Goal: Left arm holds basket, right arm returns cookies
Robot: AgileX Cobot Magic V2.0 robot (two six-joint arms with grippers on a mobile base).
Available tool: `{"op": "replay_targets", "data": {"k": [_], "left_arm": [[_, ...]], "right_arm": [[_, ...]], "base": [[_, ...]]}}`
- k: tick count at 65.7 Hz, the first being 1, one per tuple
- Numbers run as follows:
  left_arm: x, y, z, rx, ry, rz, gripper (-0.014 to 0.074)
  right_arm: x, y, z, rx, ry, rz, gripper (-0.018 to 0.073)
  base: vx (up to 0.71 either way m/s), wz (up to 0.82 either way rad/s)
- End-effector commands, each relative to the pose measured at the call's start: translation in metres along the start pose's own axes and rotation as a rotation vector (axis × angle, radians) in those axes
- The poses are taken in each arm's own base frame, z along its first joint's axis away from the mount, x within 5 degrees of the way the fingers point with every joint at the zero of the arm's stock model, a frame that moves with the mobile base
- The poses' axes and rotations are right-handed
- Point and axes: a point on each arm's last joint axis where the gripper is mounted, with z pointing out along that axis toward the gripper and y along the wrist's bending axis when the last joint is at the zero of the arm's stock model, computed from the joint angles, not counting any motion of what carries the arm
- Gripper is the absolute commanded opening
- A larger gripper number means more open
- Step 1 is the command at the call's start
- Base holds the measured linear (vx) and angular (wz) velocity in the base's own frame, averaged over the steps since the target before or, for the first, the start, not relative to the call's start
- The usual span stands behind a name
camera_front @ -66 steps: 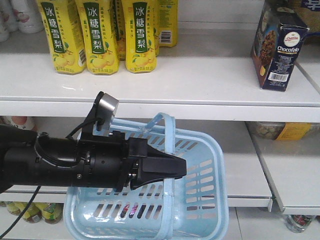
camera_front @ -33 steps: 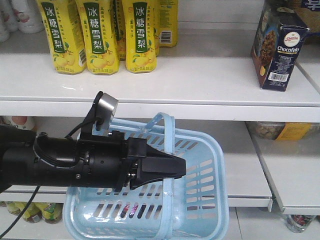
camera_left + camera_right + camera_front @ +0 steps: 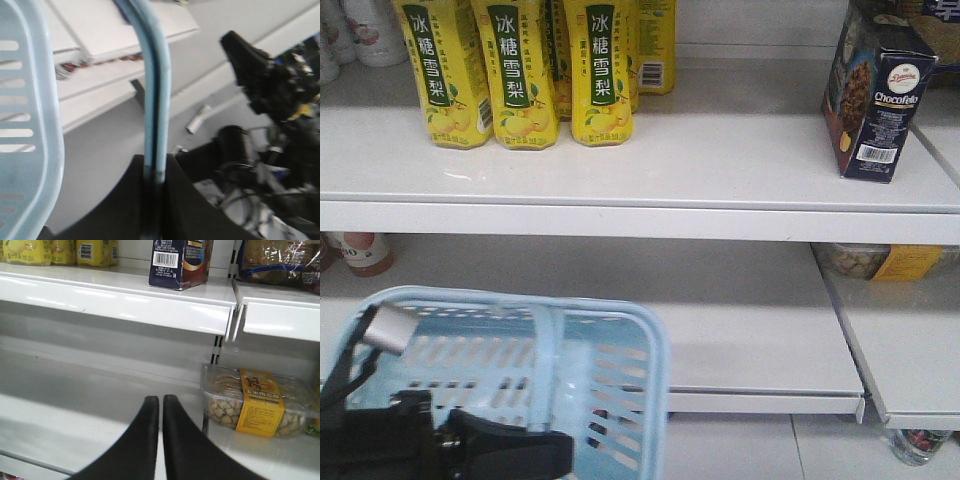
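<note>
Cookies (image 3: 177, 262): upright on upper shelf (image 3: 120, 292), above and ahead of right end effector (image 3: 161, 405).
Right end effector: fingers together, empty.
Left end effector (image 3: 154, 175): clamped on basket (image 3: 640, 370) handle.

The right gripper (image 3: 161, 407) is closed and empty; the cookies (image 3: 179, 262) stand on the shelf (image 3: 125, 292) above it.

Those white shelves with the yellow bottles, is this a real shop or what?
It looks like a shop aisle, or a mock-up of one. White shelves hold rows of yellow drink bottles, a barcoded cookie box and a labelled snack tub, and the left gripper holds a shopping basket.
</note>
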Motion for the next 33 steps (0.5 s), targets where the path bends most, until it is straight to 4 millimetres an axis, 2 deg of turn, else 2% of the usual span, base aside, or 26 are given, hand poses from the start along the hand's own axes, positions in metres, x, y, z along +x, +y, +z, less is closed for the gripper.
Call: {"op": "replay_targets", "data": {"k": [1, 8, 17, 21, 28, 33], "left_arm": [[0.001, 0.004, -0.023, -0.121, -0.189, 0.092, -0.0003], [0.015, 0.017, -0.047, -0.260, -0.337, 0.185, -0.0003], [0.035, 0.039, -0.067, -0.378, -0.516, 0.232, -0.0003], [0.044, 0.047, -0.070, -0.398, -0.573, 0.259, -0.0003], [0.060, 0.059, -0.072, -0.451, -0.586, 0.432, -0.0003], [0.066, 0.068, -0.075, -0.505, -0.614, 0.427, -0.0003]], "right_arm": [[-0.013, 0.002, -0.001, -0.023, -0.072, -0.022, -0.0011], [-0.013, 0.002, -0.001, -0.023, -0.072, -0.022, -0.0011], [-0.013, 0.002, -0.001, -0.023, -0.072, -0.022, -0.0011], [-0.013, 0.002, -0.001, -0.023, -0.072, -0.022, -0.0011], [-0.013, 0.002, -0.001, -0.023, -0.072, -0.022, -0.0011], [-0.013, 0.002, -0.001, -0.023, -0.072, -0.022, -0.0011]], "base": [[0.00, 0.00], [0.00, 0.00], [0.00, 0.00], [0.00, 0.00], [0.00, 0.00], [0.00, 0.00]]}}
